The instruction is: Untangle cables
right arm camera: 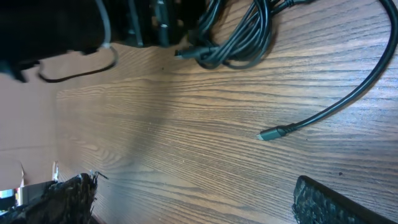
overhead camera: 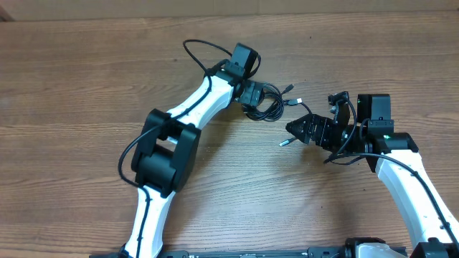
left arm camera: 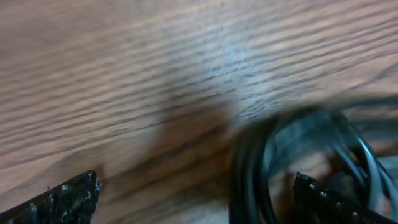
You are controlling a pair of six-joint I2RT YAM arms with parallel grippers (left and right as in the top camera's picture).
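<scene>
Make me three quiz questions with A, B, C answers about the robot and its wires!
1. Where does the bunch of cables lie?
A. at the left gripper
B. under the right arm's base
C. hanging off the table's edge

2. What colour are the cables?
A. red
B. black
C. white

3. How is the right gripper?
A. shut on a plug
B. open, holding nothing
C. shut on the bunch

Answers:
1 A: the overhead view shows the bunch right at the left arm's tip.
2 B: every view shows them black.
3 B: the right wrist view shows its fingers wide apart over bare table, with the plug lying ahead of them.
</scene>
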